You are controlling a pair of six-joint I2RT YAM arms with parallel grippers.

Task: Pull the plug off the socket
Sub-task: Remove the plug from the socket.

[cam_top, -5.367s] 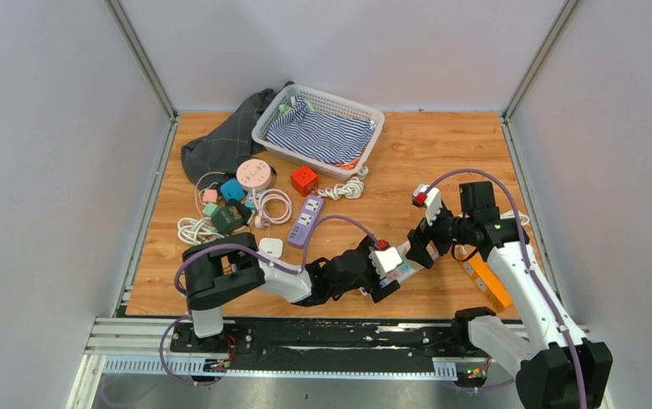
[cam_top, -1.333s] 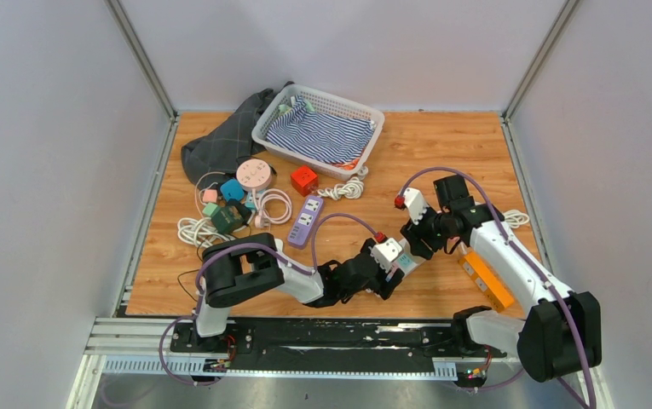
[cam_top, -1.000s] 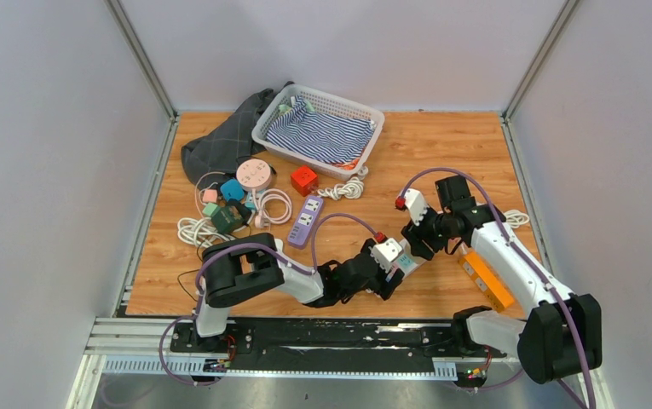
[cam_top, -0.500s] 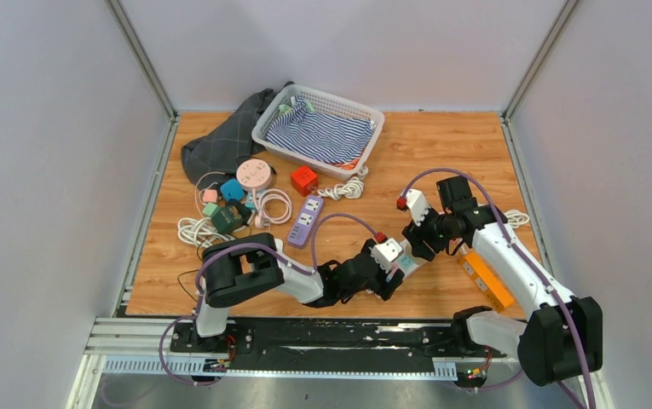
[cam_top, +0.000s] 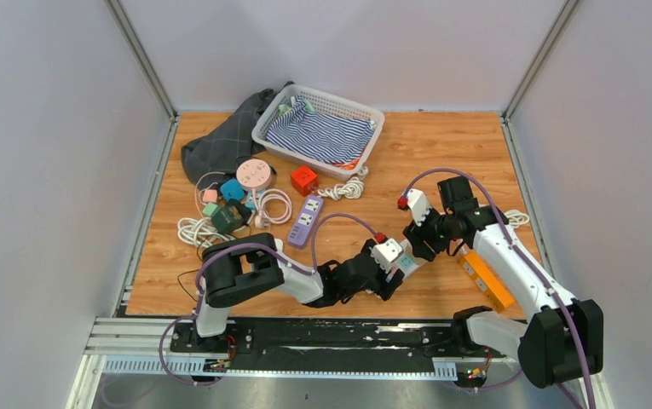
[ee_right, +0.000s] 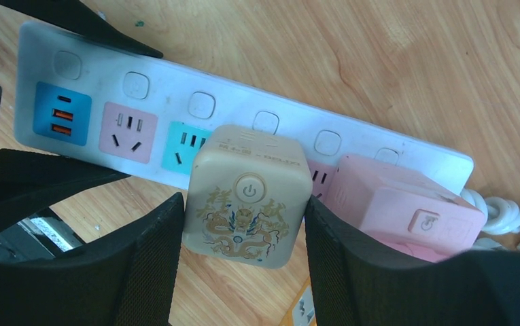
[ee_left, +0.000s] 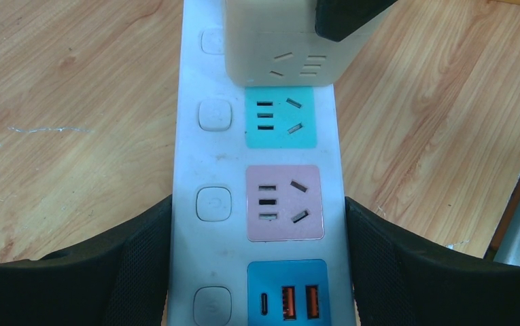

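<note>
A white power strip, the socket (ee_left: 189, 156), lies on the wood near the table's front, also seen as the socket (cam_top: 408, 262) from above. My left gripper (ee_left: 257, 217) is shut on its sides near the blue USB end. A beige cube plug (ee_right: 247, 197) with a gold dragon print sits over the strip beside the teal outlet. My right gripper (ee_right: 243, 217) is shut on it, one finger pressed to each side. The plug (ee_left: 277, 41) covers one outlet; whether its pins are seated is hidden. A pink adapter (ee_right: 400, 207) sits on the strip next to it.
An orange power strip (cam_top: 486, 279) lies just left of my right arm. A purple strip (cam_top: 305, 219), a red cube (cam_top: 303, 179), several small adapters and coiled cords (cam_top: 228, 200) lie at the left. A white basket (cam_top: 318, 132) with striped cloth stands at the back.
Nothing has visibly moved over the last second. Several seconds ago the right gripper stood a little higher; it has since come down onto the plug.
</note>
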